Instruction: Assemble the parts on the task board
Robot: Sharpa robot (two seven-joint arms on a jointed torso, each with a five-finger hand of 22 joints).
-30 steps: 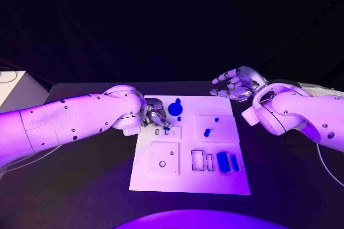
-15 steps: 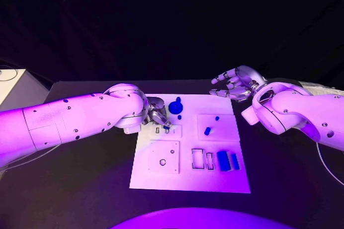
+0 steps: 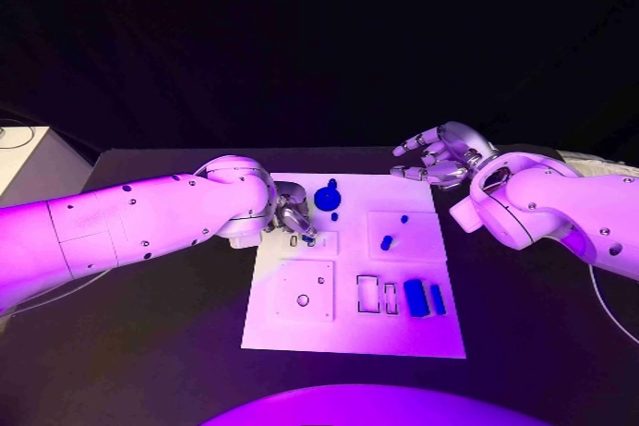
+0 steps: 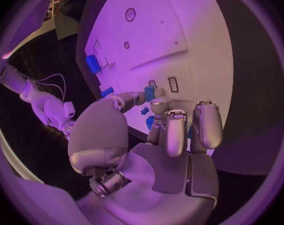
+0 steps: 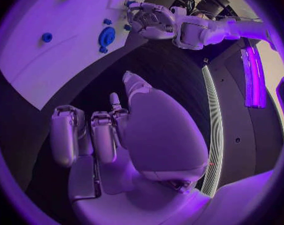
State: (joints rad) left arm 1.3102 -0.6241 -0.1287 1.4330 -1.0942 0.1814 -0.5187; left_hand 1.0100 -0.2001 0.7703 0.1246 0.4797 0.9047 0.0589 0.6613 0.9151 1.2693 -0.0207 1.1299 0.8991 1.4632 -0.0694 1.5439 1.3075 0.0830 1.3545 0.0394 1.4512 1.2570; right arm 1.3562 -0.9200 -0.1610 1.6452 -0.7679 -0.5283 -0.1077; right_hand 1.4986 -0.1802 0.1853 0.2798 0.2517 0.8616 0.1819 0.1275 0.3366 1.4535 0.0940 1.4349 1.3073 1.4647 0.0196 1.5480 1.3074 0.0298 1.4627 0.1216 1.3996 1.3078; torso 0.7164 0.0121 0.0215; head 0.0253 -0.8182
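Head view: my left hand (image 3: 291,220) sits over the far-left part of the white board (image 3: 353,338), fingers curled down right at the two small slots (image 3: 302,244). Compared with a second ago it has hardly moved, and only the left slot shows clear of the fingers. The round blue knob (image 3: 326,199) stands just beside the hand, the small blue peg (image 3: 385,244) on the right-hand panel, and the two blue bars (image 3: 425,298) near the right edge. None of these has moved. Right hand (image 3: 437,158) hovers off the board's far right corner, fingers apart, holding nothing, same place as before.

Left wrist view: the fingertips (image 4: 156,104) pinch a small blue piece (image 4: 149,93), poised just beside the slots (image 4: 172,84). Whether it touches the board I can't tell through the fisheye.

Right wrist view: right hand (image 5: 110,135) loosely spread and empty. The knob (image 5: 106,37) and board (image 5: 29,70) lie well apart from it.

My read: the piece isn't seated yet, and the hand holding nearly still looks like aligning before pressing it into a slot.
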